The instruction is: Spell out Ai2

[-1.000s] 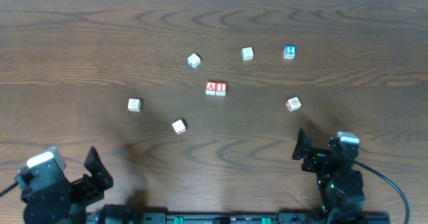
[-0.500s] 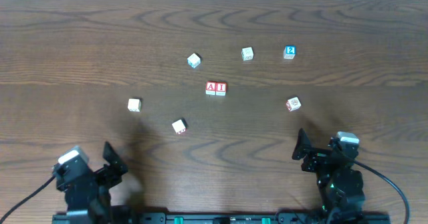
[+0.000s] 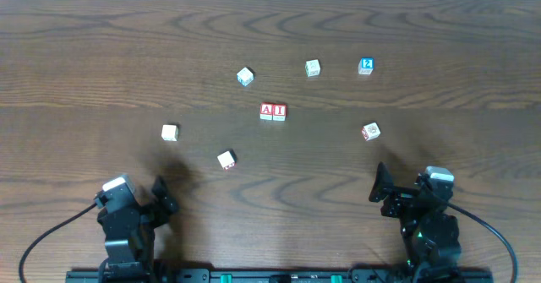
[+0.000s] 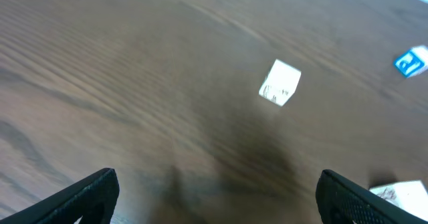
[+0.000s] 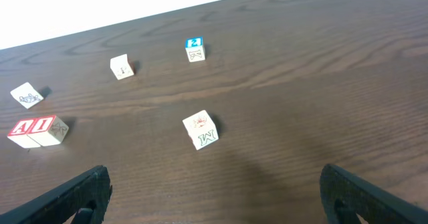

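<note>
Meanwhile the dark wood-grain table itself looks as it did a second ago; the one change is the black left arm, which has swung in from the near left corner toward the middle of its edge. Its left gripper now points at the scattered blocks with jaws spread wide and nothing between them. The right gripper has not shifted, and it too stands fully open and empty.

None of the cubes has moved. The small white red-bordered cube with a red A and its twin with a red I sit touching, side by side, mid-table. The tiny blue cube marked 2 lies well apart, farther back and to the right. So the word likely lacks only that last cube, and no reach for it has begun.
</note>
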